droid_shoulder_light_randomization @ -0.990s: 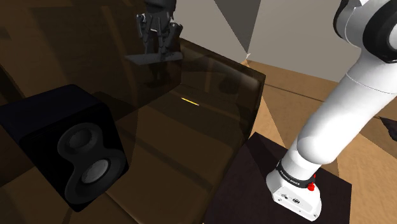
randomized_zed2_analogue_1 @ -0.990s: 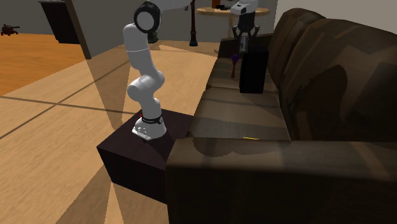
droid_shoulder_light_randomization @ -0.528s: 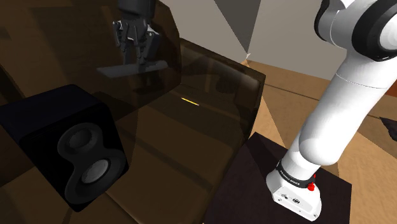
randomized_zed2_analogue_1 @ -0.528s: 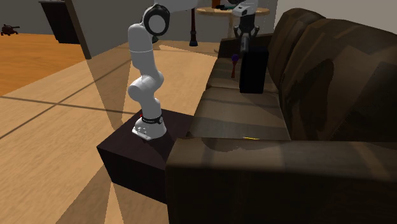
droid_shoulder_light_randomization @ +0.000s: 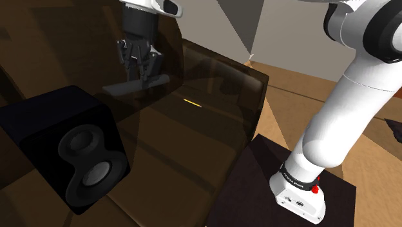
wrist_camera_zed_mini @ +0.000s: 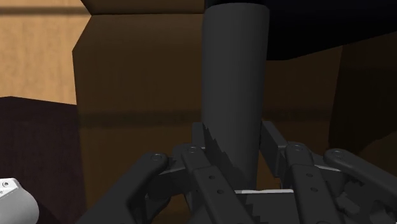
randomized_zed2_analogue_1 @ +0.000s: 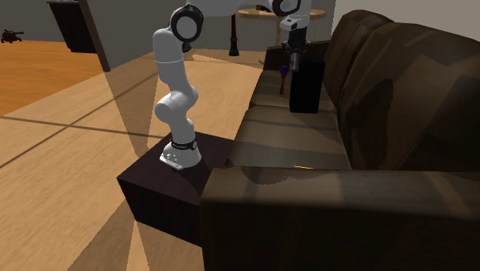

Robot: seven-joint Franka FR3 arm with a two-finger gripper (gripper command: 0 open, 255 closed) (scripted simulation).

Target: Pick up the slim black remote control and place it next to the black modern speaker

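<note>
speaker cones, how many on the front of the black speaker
2. The upper cone sits right above the lower cone on the front of the black speaker, which stands on the brown sofa. Its back is hidden.

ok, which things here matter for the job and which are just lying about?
Job:
- remote, clasped in the pincer
- black speaker
- sofa, where the speaker stands

Lying about:
- yellow sliver on the sofa seat
- round table behind the sofa's far end
</note>
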